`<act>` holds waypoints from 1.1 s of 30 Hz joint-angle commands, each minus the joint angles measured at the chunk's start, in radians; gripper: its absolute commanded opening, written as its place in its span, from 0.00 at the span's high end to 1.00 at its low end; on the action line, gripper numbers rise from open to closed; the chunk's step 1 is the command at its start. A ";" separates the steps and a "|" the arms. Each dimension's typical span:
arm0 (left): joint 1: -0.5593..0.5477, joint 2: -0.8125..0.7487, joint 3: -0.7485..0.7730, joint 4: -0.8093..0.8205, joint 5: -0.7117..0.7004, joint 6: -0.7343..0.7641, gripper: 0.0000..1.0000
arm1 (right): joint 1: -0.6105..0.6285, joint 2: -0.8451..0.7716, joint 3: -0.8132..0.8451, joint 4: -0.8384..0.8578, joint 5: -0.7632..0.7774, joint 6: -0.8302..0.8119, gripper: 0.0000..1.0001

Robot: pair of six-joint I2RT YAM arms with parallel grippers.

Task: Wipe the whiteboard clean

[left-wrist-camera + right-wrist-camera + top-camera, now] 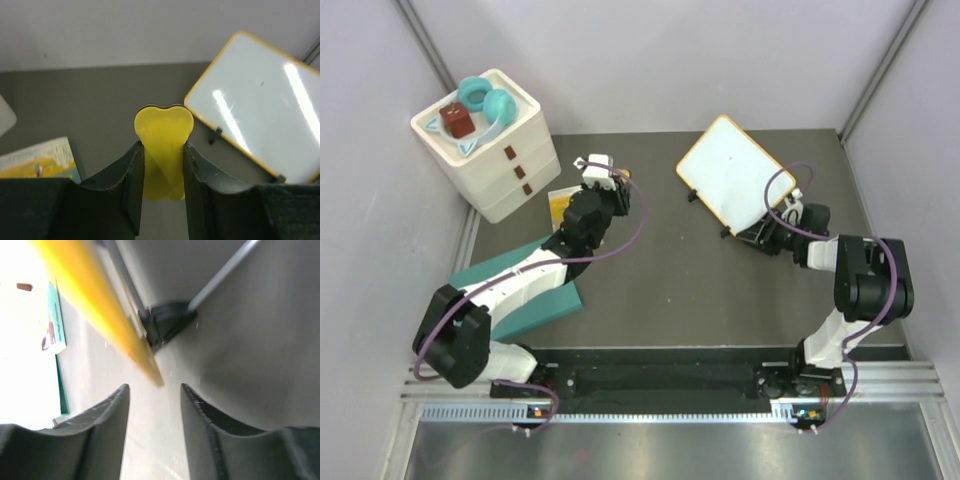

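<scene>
Pinching a yellow eraser (pixel 163 127) between its fingers, the left tool (pixel 163 150) hangs above the desk (pixel 660 270). The whiteboard (pixel 728 168) stands tilted at the far right of the desk, its surface white. The right tool (pixel 155 392) is spread, just beside the board's near corner.

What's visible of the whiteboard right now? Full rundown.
The whiteboard is a small white rectangle with rounded corners, a thin orange-yellow frame and small black feet. Its glossy face shows glare streaks and no scribbles, only a tiny dark speck. It stands on the dark table at the far right, turned diagonally, seemingly propped at a tilt. Its near corner sits between the right gripper's open fingers; contact cannot be told. The left gripper's yellow eraser is apart from it.
</scene>
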 commanded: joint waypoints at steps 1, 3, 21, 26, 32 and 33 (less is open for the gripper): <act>0.000 -0.021 -0.018 -0.325 0.080 -0.126 0.79 | 0.011 -0.122 -0.018 -0.083 0.005 -0.052 0.51; 0.000 -0.002 -0.016 -0.385 0.141 -0.143 0.76 | 0.009 -0.165 -0.030 -0.106 0.018 -0.054 0.46; -0.005 0.161 0.002 -0.585 0.396 -0.250 0.01 | 0.009 -0.665 -0.130 -0.503 0.140 -0.115 0.13; -0.005 0.047 -0.027 -0.582 0.384 -0.279 0.01 | 0.011 -0.732 -0.147 -0.551 0.173 -0.126 0.01; -0.005 -0.126 -0.109 -0.582 0.327 -0.276 0.01 | 0.011 -0.808 -0.172 -0.545 0.201 -0.105 0.01; -0.005 -0.151 -0.122 -0.580 0.295 -0.275 0.01 | 0.009 -0.814 -0.178 -0.543 0.203 -0.101 0.01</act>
